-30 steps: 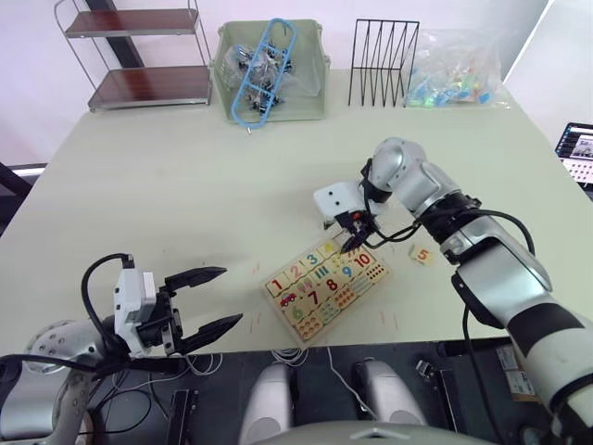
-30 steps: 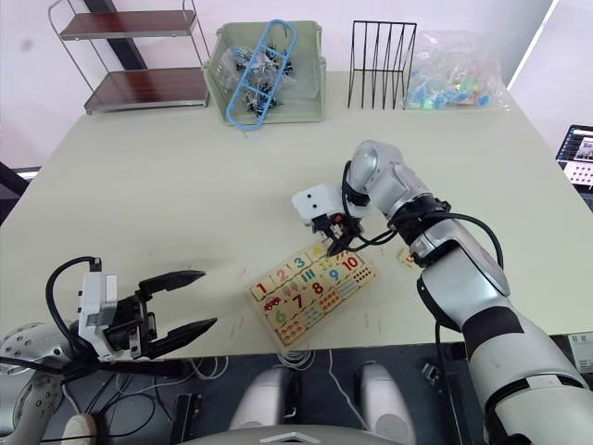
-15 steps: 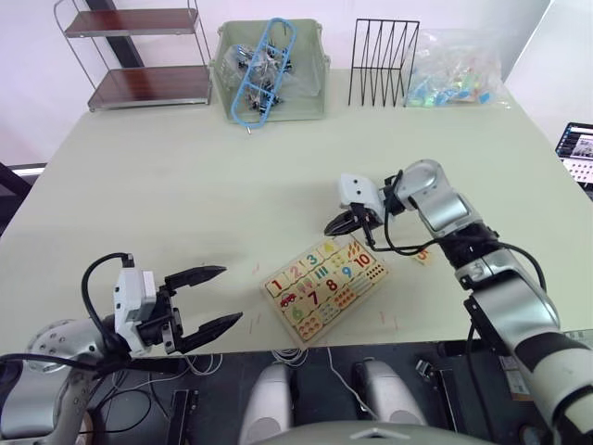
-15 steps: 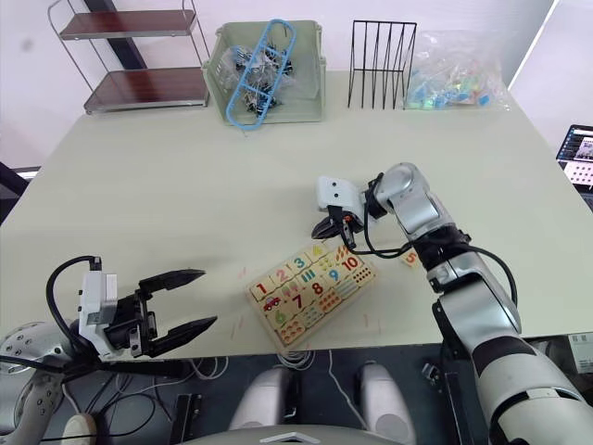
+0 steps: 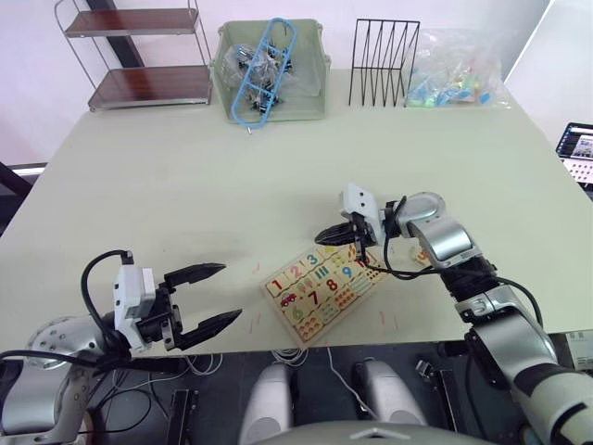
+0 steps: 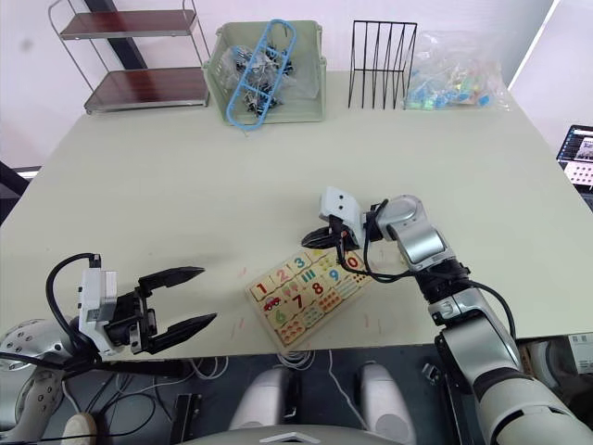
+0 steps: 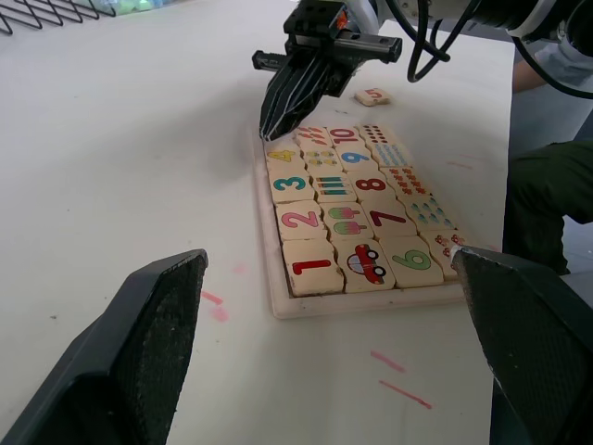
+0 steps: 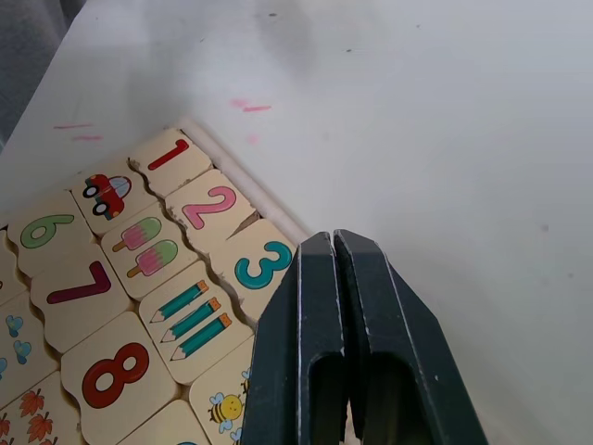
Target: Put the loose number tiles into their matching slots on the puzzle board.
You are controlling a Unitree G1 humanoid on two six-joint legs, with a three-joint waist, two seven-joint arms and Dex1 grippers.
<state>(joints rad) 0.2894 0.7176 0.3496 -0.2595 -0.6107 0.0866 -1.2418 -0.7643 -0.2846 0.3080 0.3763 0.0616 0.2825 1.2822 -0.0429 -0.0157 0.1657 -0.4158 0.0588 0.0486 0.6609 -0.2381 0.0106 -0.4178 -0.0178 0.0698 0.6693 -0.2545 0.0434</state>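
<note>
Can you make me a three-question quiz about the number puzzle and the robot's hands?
1. Where does the loose 5 tile lie?
A. on the table beside the puzzle board
B. in the green bin
C. on the shelf

2. What colour is the 3 on the board?
A. red
B. teal
C. orange

3. How is the left gripper?
A. open
B. shut
C. holding a tile

Answers: 1 A, it rests on bare table past the board. 2 B, the digit is teal. 3 A, its fingers are spread with nothing between.
</note>
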